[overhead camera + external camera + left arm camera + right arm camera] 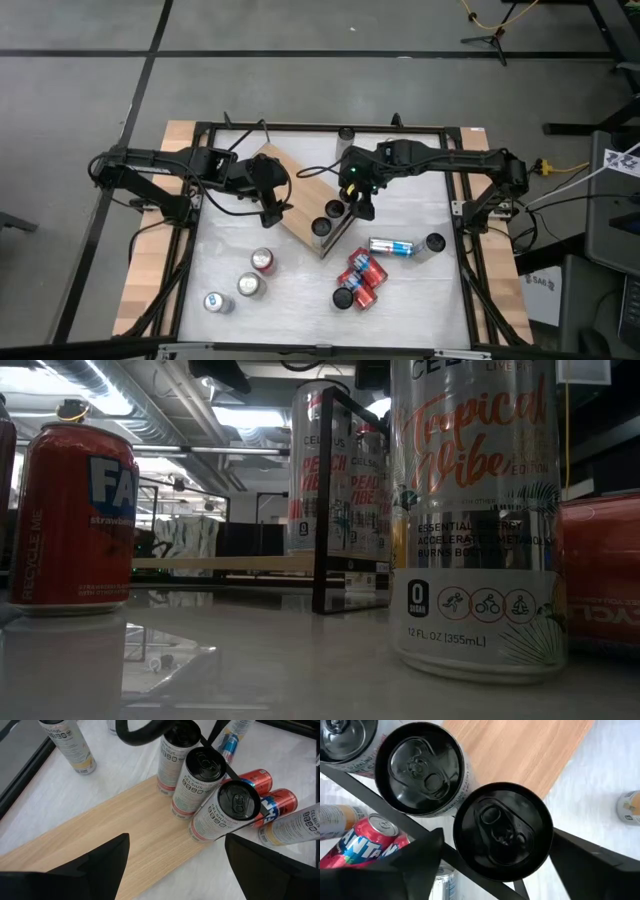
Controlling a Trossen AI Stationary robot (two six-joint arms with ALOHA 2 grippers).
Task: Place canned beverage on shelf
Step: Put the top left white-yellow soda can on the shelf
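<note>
White table [300, 300]: right gripper [492, 852] open over can [502, 831] on shelf [290, 215].

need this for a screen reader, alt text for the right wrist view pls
Looking straight down between the right gripper's open dark fingers at three upright black-topped cans, one directly between them and two more beside it, on the light-wood shelf. A red can lies on the white table.

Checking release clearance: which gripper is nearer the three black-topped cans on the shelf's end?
Right. The right gripper hangs directly over the end one of the three black-topped cans on the shelf, jaws open around it. The left gripper hovers over the shelf's other end.
</note>
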